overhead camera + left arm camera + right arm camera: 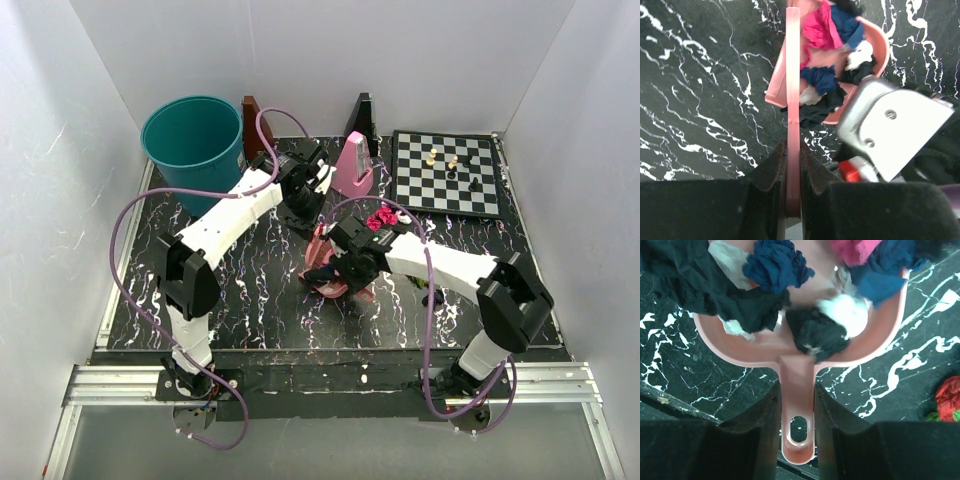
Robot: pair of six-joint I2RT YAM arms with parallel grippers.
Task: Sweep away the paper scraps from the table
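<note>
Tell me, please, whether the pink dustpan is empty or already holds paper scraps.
It holds scraps: the right wrist view shows dark blue, white and magenta paper scraps piled inside the pink dustpan.

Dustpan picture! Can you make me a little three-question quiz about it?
1. True or false: the dustpan is empty.
2. Which gripper holds the dustpan's handle? A: left. B: right.
3. Fill the gap: the red scrap lies outside the dustpan, on the ____.

Key:
1. False, paper wads fill it.
2. B, the right gripper.
3. table.
</note>
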